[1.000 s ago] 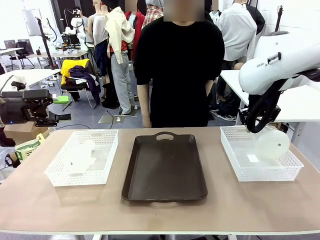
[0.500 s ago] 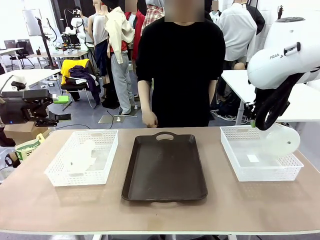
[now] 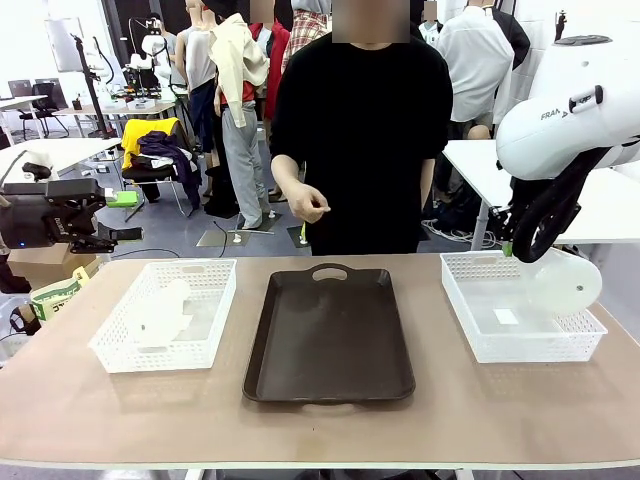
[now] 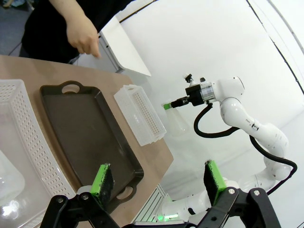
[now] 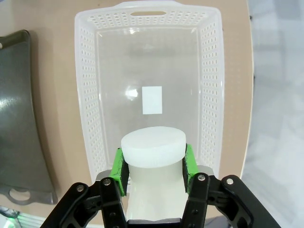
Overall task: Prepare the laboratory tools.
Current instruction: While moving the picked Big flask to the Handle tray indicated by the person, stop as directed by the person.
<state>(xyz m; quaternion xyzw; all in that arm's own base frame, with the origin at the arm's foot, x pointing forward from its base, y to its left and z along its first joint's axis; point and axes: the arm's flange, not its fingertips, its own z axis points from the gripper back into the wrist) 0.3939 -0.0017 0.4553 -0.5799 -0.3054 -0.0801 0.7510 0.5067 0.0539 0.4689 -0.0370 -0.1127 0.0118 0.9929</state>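
Pale brown table runs across the lower half of the front view, with a crowded workroom behind it. At the right of that view the right pincer has its green pads clamped tight on a translucent frosted-white conical flask, gripping the narrower part, so that the wide round end points away from the wrist. The flask hangs over a white perforated plastic basket at the right end of the table, by the basket's far right corner in the front view; a small white rectangle lies on the basket floor. Left of this basket, in the middle of the table, sits a dark brown rectangular tray with cut-out handles. Beyond the tray stands a person in black, one hand raised at waist height above the table's far edge. At the left edge of the front view the left pincer hovers off the table with its pads spread wide, holding nothing. Near it, at the table's left end, a second white perforated basket holds the second frosted-white flask, lying on its side.
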